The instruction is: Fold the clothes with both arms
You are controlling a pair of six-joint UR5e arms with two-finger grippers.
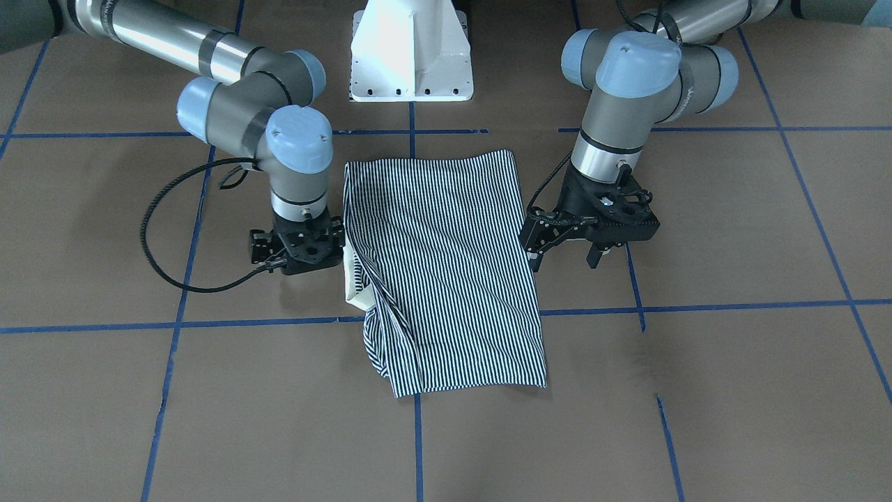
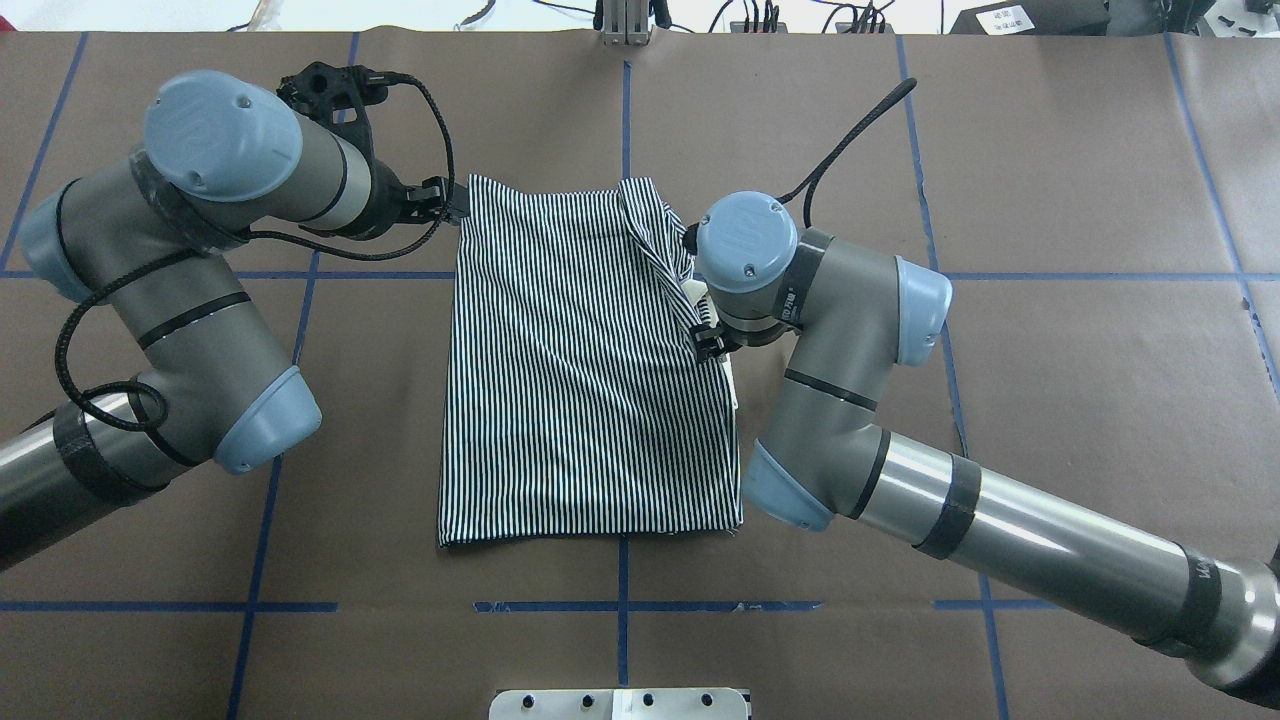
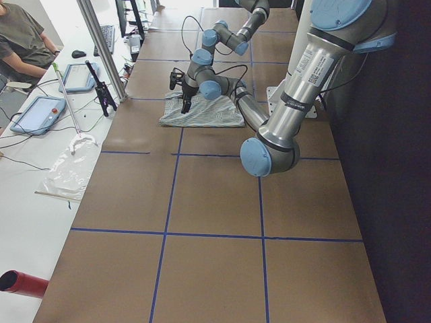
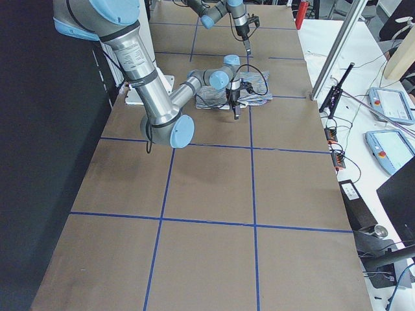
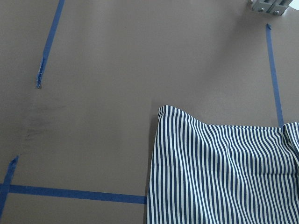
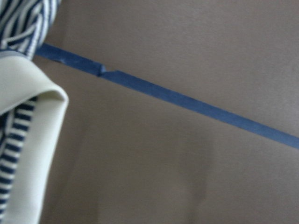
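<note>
The striped polo shirt lies in the middle of the table, folded into a tall rectangle. Its cream collar pokes out on the robot's right side. My right gripper points down right beside that collar edge, its jaws spread and empty. Over on the other side, my left gripper hovers open just off the shirt's edge, near its far corner. It holds nothing. Neither wrist view shows any fingers.
Blue tape lines grid the brown table. The white pedestal base stands behind the shirt. A person sits at a side bench with tablets and cables, off the table's far edge.
</note>
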